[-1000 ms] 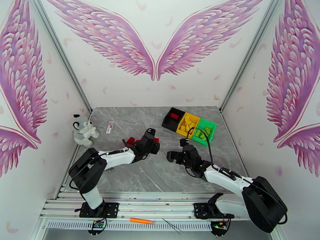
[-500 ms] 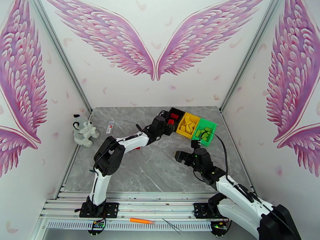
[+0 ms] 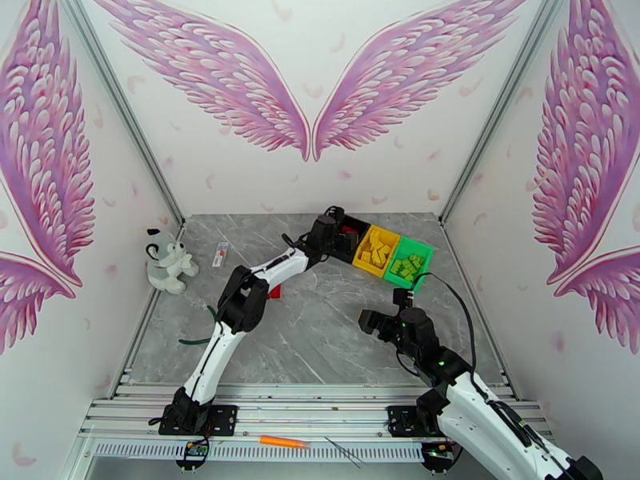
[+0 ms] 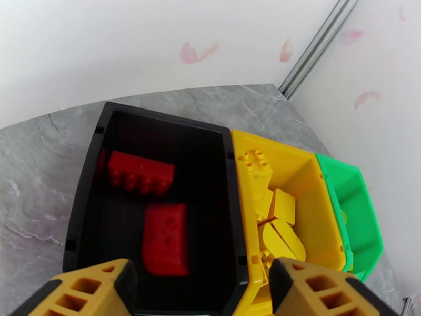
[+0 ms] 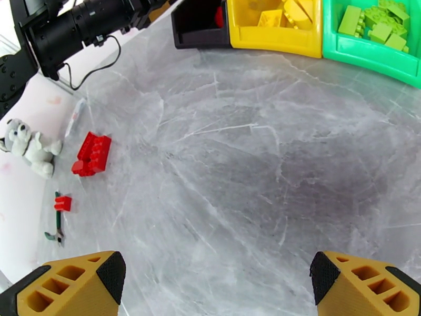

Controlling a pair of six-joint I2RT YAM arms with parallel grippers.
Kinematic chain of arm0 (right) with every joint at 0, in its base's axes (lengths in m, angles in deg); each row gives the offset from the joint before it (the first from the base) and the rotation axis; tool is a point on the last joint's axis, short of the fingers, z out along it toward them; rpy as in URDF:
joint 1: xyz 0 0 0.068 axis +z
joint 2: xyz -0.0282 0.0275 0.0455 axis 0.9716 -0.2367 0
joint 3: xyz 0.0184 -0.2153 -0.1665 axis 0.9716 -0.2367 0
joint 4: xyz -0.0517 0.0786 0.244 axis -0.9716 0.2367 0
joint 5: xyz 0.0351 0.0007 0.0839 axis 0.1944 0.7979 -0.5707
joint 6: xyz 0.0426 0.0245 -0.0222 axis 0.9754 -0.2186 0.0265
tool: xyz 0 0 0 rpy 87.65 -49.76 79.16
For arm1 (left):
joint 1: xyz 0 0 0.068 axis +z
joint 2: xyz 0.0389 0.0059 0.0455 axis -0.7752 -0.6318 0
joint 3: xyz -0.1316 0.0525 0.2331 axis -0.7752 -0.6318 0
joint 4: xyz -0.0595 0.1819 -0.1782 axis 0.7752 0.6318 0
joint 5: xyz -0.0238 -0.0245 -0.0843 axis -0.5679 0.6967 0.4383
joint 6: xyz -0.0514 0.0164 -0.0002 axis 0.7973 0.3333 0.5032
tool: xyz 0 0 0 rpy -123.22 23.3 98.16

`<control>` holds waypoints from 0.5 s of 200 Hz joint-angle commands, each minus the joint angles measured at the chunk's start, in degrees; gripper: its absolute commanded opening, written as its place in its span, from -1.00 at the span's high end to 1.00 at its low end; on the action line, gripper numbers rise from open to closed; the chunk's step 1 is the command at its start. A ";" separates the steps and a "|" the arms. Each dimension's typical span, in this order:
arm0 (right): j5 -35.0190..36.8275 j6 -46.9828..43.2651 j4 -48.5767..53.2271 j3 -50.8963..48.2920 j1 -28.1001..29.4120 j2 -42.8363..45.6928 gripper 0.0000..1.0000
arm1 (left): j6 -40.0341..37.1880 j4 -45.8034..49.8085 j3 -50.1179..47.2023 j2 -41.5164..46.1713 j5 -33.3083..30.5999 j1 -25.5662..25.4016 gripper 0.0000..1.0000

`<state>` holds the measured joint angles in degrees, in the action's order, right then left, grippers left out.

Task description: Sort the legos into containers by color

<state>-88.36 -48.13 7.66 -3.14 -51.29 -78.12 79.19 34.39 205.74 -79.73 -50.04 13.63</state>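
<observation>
Since a second ago our left tool (image 4: 202,290) has reached the black square plastic bin (image 4: 163,118), hanging wide open and empty over two red studded bricks (image 4: 166,238), where we risk snagging its rim retreating low.

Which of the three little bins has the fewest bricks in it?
The black bin, at the row's left end: two red bricks show inside, while the yellow bin and green bin hold heaps.
</observation>
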 commanded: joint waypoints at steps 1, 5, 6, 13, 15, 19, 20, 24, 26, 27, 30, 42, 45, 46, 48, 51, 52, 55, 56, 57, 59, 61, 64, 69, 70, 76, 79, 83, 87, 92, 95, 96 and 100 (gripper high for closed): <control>0.52 0.53 0.39 -0.91 -0.47 -0.42 -0.99 | -0.98 -0.24 -1.19 3.35 1.21 -0.89 -0.49; 0.34 0.53 0.04 -0.93 -0.45 -0.64 -0.98 | -1.19 -0.79 -2.58 4.34 0.96 -1.02 -0.49; 0.32 0.53 0.02 -0.91 -0.47 -0.73 -0.98 | -1.18 -0.91 -2.93 4.58 0.82 -1.07 -0.49; 0.02 0.38 -0.66 -0.90 -0.49 -1.10 -0.99 | -1.79 -1.67 -5.28 6.60 0.20 -1.42 -0.49; 0.01 0.41 -0.91 -0.96 -0.45 -1.26 -0.98 | -2.01 -1.96 -5.99 7.20 0.01 -1.51 -0.49; -0.15 0.30 -1.32 -0.93 -0.45 -1.60 -0.98 | -2.39 -2.39 -7.58 8.34 -0.53 -1.76 -0.49; -0.23 0.28 -1.41 -0.96 -0.47 -1.64 -0.99 | -2.49 -2.50 -7.88 8.64 -0.71 -1.84 -0.49; -0.31 0.19 -1.79 -0.93 -0.44 -2.04 -0.99 | -2.84 -3.03 -9.58 9.94 -1.30 -2.10 -0.49; -0.32 0.19 -2.05 -0.91 -0.42 -2.26 -0.99 | -3.08 -3.31 -10.49 10.56 -1.64 -2.21 -0.50; -0.36 0.19 -2.13 -0.86 -0.41 -2.37 -0.98 | -3.14 -3.41 -10.88 10.81 -1.75 -2.24 -0.50; -0.51 0.14 -2.48 -0.82 -0.41 -2.72 -0.99 | -3.37 -3.86 -12.27 11.82 -2.31 -2.46 -0.49; -1.17 -0.07 -4.23 -0.85 -0.41 -4.13 -0.99 | -4.05 -5.96 -18.17 16.17 -4.19 -3.11 -0.49; -1.45 -0.09 -4.67 -0.82 -0.41 -4.63 -0.99 | -4.19 -6.63 -19.62 17.32 -4.70 -3.29 -0.50; -1.50 -0.09 -4.84 -0.77 -0.41 -4.79 -0.99 | -4.17 -6.82 -20.24 17.62 -4.82 -3.35 -0.50; -1.65 -0.17 -5.17 -0.76 -0.41 -5.14 -0.99 | -4.19 -7.18 -21.24 18.43 -5.20 -3.44 -0.50; -1.92 -0.29 -5.71 -0.75 -0.41 -5.66 -1.00 | -4.24 -7.79 -22.83 19.39 -5.83 -3.56 -0.50; -2.05 -0.32 -5.93 -0.78 -0.41 -5.83 -1.00 | -4.29 -7.93 -23.29 19.66 -6.01 -3.58 -0.50; -2.19 -0.26 -6.48 -0.66 -0.33 -6.26 -0.99 | -4.21 -8.39 -24.68 20.81 -6.53 -3.68 -0.50; -2.31 -0.26 -6.62 -0.69 -0.32 -6.52 -0.99 | -4.23 -8.58 -25.18 21.25 -6.70 -3.68 -0.50; -2.41 -0.30 -6.83 -0.66 -0.32 -6.74 -0.99 | -4.24 -8.76 -25.61 21.61 -6.92 -3.72 -0.50; -2.67 -0.29 -7.20 -0.58 -0.32 -7.13 -0.98 | -4.22 -8.97 -26.67 22.20 -7.35 -3.82 -0.50; -2.88 -0.33 -7.52 -0.53 -0.32 -7.55 -0.97 | -4.22 -9.13 -27.42 22.88 -7.63 -3.87 -0.50; -3.13 -0.35 -8.02 -0.41 -0.25 -8.27 -0.97 | -4.17 -9.39 -28.86 23.89 -8.17 -3.92 -0.50; -3.68 -0.47 -8.89 -0.29 -0.23 -9.19 -0.94 | -4.16 -9.71 -30.74 25.29 -9.15 -4.00 -0.50; -3.76 -0.45 -9.06 -0.15 -0.19 -9.48 -0.94 | -4.12 -9.72 -31.24 25.56 -9.38 -4.06 -0.50; -4.33 -0.59 -10.11 0.10 -0.06 -11.08 -0.91 | -4.16 -9.74 -33.38 27.11 -10.71 -4.03 -0.50; -4.48 -0.67 -10.48 0.30 0.04 -11.81 -0.90 | -4.16 -9.63 -34.43 27.81 -11.47 -4.03 -0.51; -4.66 -0.72 -11.14 0.62 0.20 -12.74 -0.88 | -4.16 -9.36 -35.57 28.91 -12.35 -4.13 -0.50; -4.84 -0.83 -11.65 0.87 0.48 -13.69 -0.87 | -4.14 -9.03 -36.74 29.78 -13.42 -4.13 -0.51; -4.91 -0.87 -12.28 1.20 0.79 -14.98 -0.85 | -4.00 -8.49 -38.00 30.77 -14.72 -4.12 -0.51; -4.89 -0.91 -12.67 1.41 0.93 -15.78 -0.85 | -3.88 -8.01 -38.69 31.28 -15.44 -4.09 -0.51; -4.89 -0.89 -12.79 1.44 1.05 -16.03 -0.84 | -3.84 -7.91 -38.91 31.50 -15.64 -4.15 -0.51; -4.89 -1.02 -13.27 1.87 1.43 -17.03 -0.83 | -3.81 -7.36 -39.85 32.22 -16.61 -4.11 -0.51</control>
<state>-91.26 -48.41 -0.27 -3.31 -51.12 -90.82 75.87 27.59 171.03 -53.40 -58.92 8.95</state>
